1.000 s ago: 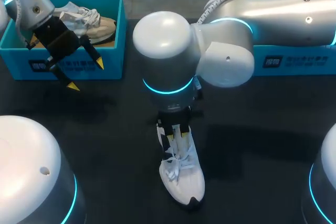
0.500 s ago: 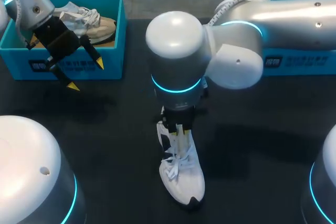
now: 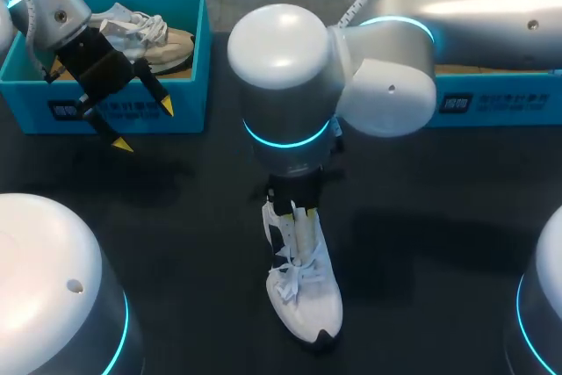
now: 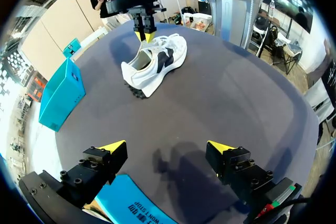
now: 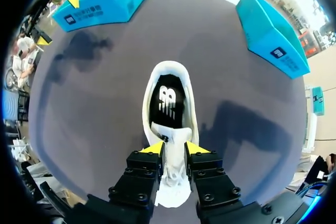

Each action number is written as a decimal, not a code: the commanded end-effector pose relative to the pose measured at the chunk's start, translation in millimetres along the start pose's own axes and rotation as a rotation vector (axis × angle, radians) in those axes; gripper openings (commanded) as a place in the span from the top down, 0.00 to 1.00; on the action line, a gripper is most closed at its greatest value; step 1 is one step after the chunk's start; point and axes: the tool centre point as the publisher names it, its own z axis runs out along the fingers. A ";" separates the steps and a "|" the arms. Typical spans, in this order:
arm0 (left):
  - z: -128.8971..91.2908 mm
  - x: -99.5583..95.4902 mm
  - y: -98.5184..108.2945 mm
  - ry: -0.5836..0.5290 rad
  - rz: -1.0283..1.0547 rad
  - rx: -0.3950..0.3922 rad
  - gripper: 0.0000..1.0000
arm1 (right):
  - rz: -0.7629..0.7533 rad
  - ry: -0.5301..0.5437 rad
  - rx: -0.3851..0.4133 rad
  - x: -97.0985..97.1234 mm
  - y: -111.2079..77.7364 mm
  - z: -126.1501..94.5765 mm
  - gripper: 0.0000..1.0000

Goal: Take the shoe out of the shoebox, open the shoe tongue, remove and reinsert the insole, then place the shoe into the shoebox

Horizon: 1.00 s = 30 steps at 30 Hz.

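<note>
A white sneaker (image 3: 305, 294) lies on the black table (image 3: 176, 217), toe toward me. My right gripper (image 3: 297, 219) comes down over its heel end and is shut on the white tongue (image 5: 175, 139), lifting it clear of the opening. The black insole (image 5: 167, 104) shows inside the sneaker (image 5: 169, 85). My left gripper (image 3: 145, 126) hangs open and holds nothing in front of the left blue shoebox (image 3: 189, 103). In the left wrist view the left gripper (image 4: 167, 147) is well short of the sneaker (image 4: 157, 64), and my right gripper (image 4: 145, 34) stands over the shoe.
A second pale sneaker (image 3: 149, 34) lies in the left shoebox. Another blue shoebox (image 3: 492, 101) stands at the back right, partly behind my right arm. The right wrist view shows both boxes, the left one (image 5: 105, 1) and the right one (image 5: 270, 30), beyond the shoe.
My right arm's large joints swung a little right, then back left, while its gripper stayed on the tongue. The shoe and the left arm have not moved.
</note>
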 end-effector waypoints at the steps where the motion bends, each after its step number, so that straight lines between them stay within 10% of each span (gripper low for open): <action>1: -0.6 -0.7 0.4 0.005 0.000 -0.001 0.00 | -0.005 0.024 0.013 -1.2 4.7 18.4 0.76; 7: -0.6 -0.7 0.4 0.005 0.000 -0.001 0.00 | -0.011 0.037 0.028 -0.5 6.0 26.3 0.76; 20: -0.6 -0.7 0.4 0.005 0.000 -0.001 0.00 | -0.239 0.039 -0.098 0.4 16.6 -33.7 0.67; 23: -0.6 -0.7 0.4 0.005 0.000 -0.001 0.00 | -0.325 0.071 -0.115 -2.5 18.6 -40.6 0.56; 25: -0.6 -0.7 0.4 0.005 0.000 -0.001 0.00 | -0.384 0.071 -0.117 -4.9 19.3 -44.8 0.00; 30: -0.6 -0.7 0.4 0.005 0.000 -0.001 0.00 | -0.533 0.079 -0.154 -10.5 19.4 -53.4 0.00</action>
